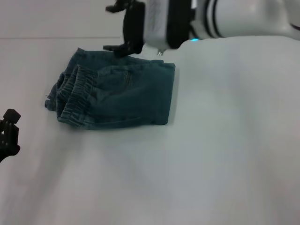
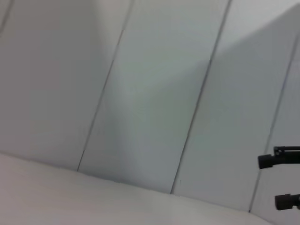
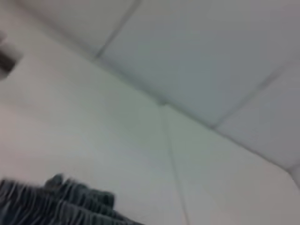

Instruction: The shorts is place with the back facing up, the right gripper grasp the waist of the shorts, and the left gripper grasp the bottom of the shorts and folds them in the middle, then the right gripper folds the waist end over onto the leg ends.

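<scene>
Shorts (image 1: 117, 96) folded compact, waist end (image 1: 75, 101) over legs; right gripper (image 1: 119, 28) above, fingers apart, released; left gripper (image 1: 8, 133) parked aside, finger state unclear.

table (image 1: 225, 154) open front & right, shorts (image 1: 117, 96) far-left

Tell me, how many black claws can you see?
2. The left claw sits low at the table's left edge. The right claw hangs above the folded shorts' far edge.
</scene>
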